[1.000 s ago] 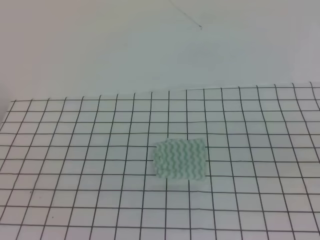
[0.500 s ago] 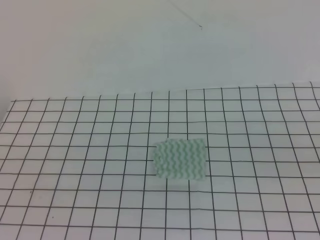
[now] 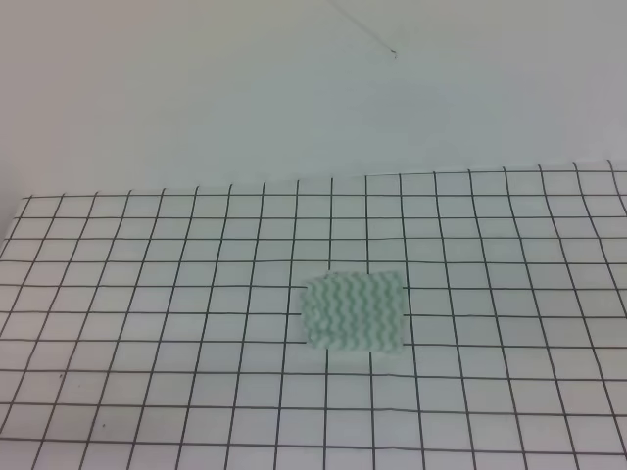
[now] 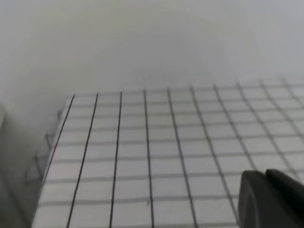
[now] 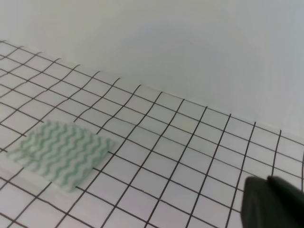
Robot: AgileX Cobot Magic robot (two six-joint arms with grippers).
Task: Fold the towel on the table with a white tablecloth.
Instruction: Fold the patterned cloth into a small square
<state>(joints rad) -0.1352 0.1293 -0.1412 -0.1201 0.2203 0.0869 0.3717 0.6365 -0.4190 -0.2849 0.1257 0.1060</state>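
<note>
The towel [image 3: 353, 311], pale green with white wavy stripes, lies flat near the middle of the table with a white tablecloth [image 3: 147, 294], covering a few grid squares. The right wrist view shows the towel [image 5: 59, 151] at lower left, with a pale edge sticking out along its near side. Neither arm appears in the exterior high view. Only a dark tip of the left gripper [image 4: 270, 199] shows at the bottom right of the left wrist view, above bare grid cloth [image 4: 156, 156]. A similar dark tip of the right gripper [image 5: 273, 204] sits well to the right of the towel. Their jaws are hidden.
A plain pale wall [image 3: 294, 88] rises behind the table's far edge. The table's left edge and corner [image 4: 66, 102] show in the left wrist view, with the cloth hanging down there.
</note>
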